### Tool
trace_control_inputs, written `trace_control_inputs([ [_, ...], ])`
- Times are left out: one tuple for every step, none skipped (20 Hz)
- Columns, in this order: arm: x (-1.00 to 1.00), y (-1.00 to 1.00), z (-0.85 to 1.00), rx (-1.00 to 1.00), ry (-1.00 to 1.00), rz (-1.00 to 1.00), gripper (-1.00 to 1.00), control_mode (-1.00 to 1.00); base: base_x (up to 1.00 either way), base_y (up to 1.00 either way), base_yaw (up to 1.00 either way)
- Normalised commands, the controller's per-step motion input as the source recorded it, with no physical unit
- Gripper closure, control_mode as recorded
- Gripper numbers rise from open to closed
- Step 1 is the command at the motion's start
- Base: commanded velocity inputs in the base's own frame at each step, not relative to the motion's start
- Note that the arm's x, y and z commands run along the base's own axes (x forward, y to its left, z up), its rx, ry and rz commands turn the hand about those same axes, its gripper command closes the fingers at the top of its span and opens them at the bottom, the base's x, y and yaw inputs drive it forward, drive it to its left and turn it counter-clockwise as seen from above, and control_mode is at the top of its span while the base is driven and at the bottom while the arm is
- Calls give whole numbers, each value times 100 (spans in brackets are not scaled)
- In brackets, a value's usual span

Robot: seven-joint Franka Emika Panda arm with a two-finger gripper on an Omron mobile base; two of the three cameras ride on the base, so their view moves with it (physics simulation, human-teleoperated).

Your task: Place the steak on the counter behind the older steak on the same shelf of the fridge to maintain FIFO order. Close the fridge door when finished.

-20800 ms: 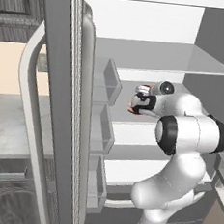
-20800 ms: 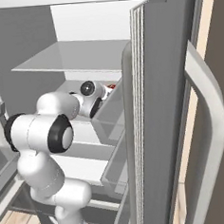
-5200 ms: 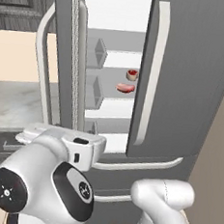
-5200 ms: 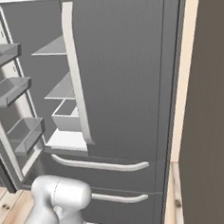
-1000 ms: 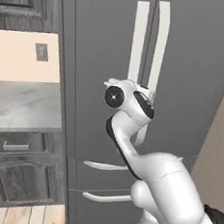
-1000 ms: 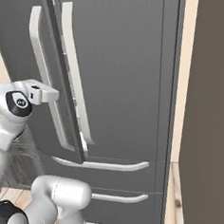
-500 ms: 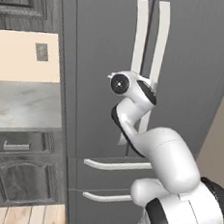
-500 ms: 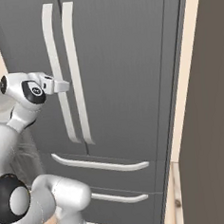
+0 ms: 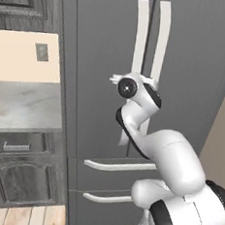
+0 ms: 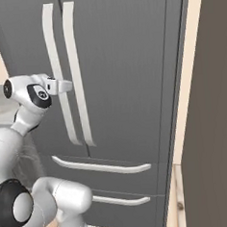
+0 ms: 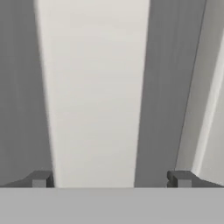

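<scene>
The fridge (image 9: 188, 58) stands with both doors shut, their edges flush along the centre seam, and its two drawers (image 10: 116, 180) below are also shut; its contents, the steaks included, are therefore hidden behind the doors. Two long pale handles (image 10: 73, 65) run side by side down the doors, and each drawer carries a horizontal pale bar. To the left of the fridge lies the marble worktop (image 9: 22, 106), over dark cabinets (image 9: 16, 173), with a beige wall and an outlet (image 9: 41, 52) above it. The arm (image 9: 151, 137) rises from the base, bends upward and reaches forward at mid-door height, so that the hand (image 10: 65, 84) sits at the handles, directly against or just in front of them. In the hand view the two fingertips (image 11: 40, 178) stand wide apart, one on each side of one pale handle (image 11: 94, 92), without pressing on it: the hand is open and grips nothing. To the right of the fridge a dark side panel (image 10: 213, 127) stands near, with a narrow strip of beige wall and wood floor (image 10: 177, 197) between.
</scene>
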Motion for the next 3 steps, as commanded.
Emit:
trace_control_inputs([
  [28, -21, 0, 0, 5, 0, -100, -100, 0, 0, 0],
  [26, -20, 0, 0, 5, 0, -100, -100, 0, 0, 0],
  [17, -18, 0, 0, 6, 0, -100, -100, 0, 0, 0],
])
